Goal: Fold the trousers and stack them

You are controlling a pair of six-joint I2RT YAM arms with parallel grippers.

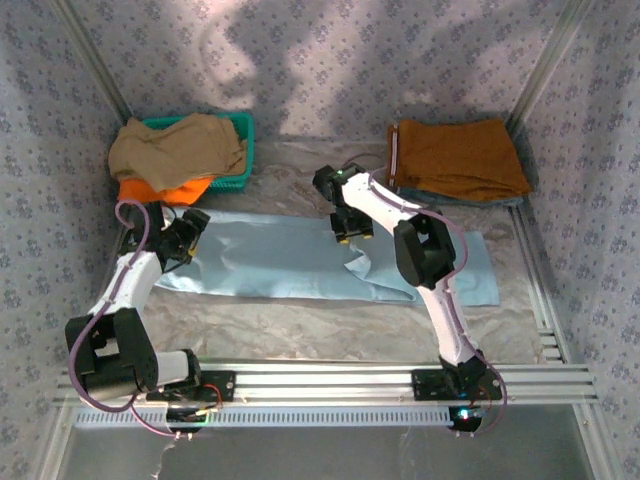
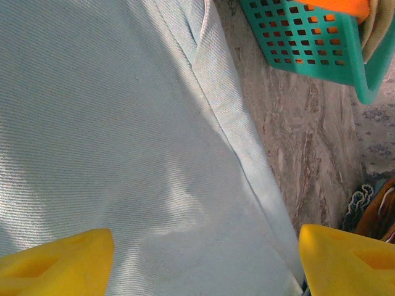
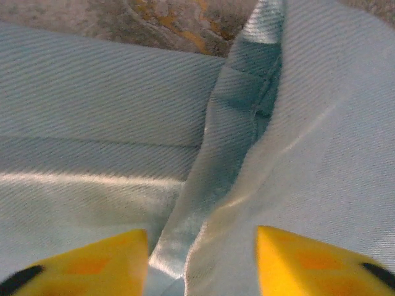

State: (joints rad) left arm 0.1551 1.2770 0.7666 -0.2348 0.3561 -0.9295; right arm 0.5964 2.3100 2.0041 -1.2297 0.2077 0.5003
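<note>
The pale sky-blue trousers (image 1: 290, 262) lie flat and lengthwise across the middle of the table. My left gripper (image 1: 188, 234) hovers at their left end; in the left wrist view it is open (image 2: 207, 240), with the yellow fingers (image 2: 62, 262) wide apart over the smooth cloth (image 2: 123, 123) and its hemmed edge. My right gripper (image 1: 350, 230) is over the trousers' far edge near the middle. In the right wrist view its jaws (image 3: 202, 237) stand apart on either side of a raised fold of the blue fabric (image 3: 228, 154), which bunches up between them.
A teal basket (image 1: 243, 150) at the back left holds tan and bright orange garments (image 1: 175, 150); its corner also appears close to the left gripper (image 2: 308, 46). Folded rust-orange trousers (image 1: 455, 155) sit at the back right. Patterned walls enclose the table; an aluminium rail (image 1: 330, 380) runs along the front.
</note>
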